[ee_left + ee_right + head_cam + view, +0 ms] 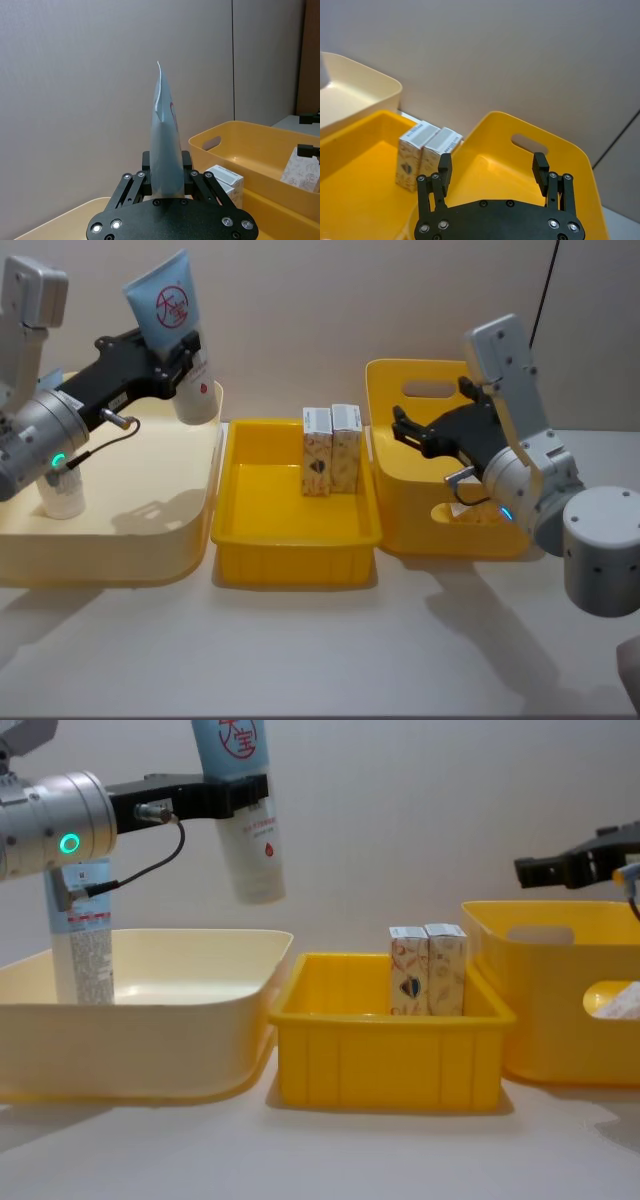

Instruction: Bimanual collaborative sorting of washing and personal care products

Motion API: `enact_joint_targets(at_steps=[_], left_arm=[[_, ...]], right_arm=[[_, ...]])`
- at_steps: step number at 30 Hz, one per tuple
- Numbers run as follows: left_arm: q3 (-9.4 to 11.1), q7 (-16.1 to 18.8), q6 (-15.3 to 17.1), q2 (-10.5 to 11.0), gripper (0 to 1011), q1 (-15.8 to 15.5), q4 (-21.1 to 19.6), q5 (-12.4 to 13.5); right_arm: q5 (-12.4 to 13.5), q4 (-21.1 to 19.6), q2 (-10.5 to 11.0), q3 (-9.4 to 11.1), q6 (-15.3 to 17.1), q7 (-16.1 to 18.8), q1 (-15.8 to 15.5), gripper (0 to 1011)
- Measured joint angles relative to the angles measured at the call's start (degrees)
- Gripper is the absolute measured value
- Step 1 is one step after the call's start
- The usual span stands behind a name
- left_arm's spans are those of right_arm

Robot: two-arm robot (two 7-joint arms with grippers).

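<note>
The left gripper [176, 352] is up in the air at the far right corner of the cream bin [150, 540], its black jaws clenched around the waist of a pale-blue tube [165, 300]. The tube is soft and flattened, with its crimped fan-shaped end pointing up and its round white cap hanging down. It bears a red circular logo and is tilted a little. From the chest view the cap is clear of the bin's rim, with air beneath it.

The cream bin is a wide, smooth plastic tub with rounded corners and a rolled lip. A second tube [80, 935] stands upright on its cap inside the bin at the left, small print running down its side, partly behind the arm.

A shallow yellow tray [295, 540] of glossy plastic sits in the middle of the pale surface [300, 660], just beside the cream bin. Two cream cartons [331, 448] stand upright against its back wall, touching side by side, boxy, with an orange pattern.

On the right is a deeper yellow handled bin [420, 380] with slot grips cut into its walls. The right gripper [408, 430] hovers above it, its jaws spread wide apart with nothing between them. Another carton [300, 170] lies inside that bin.
</note>
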Motion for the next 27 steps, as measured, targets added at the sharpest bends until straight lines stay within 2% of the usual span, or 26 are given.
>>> enact_joint_targets(at_steps=[12,27], left_arm=[[0.76,-2.14,0.88,-0.34,312,-2.62,2.18,-1.48],[2.32,-4.68,2.51,-0.23,312,-4.48,3.19,-2.86]], right_arm=[[1.66,-0.56,1.31,-1.34,-3.98,6.57,0.74,1001],[-0.39,1.58,0.48,-5.06,-4.36,9.51,2.64,1001]])
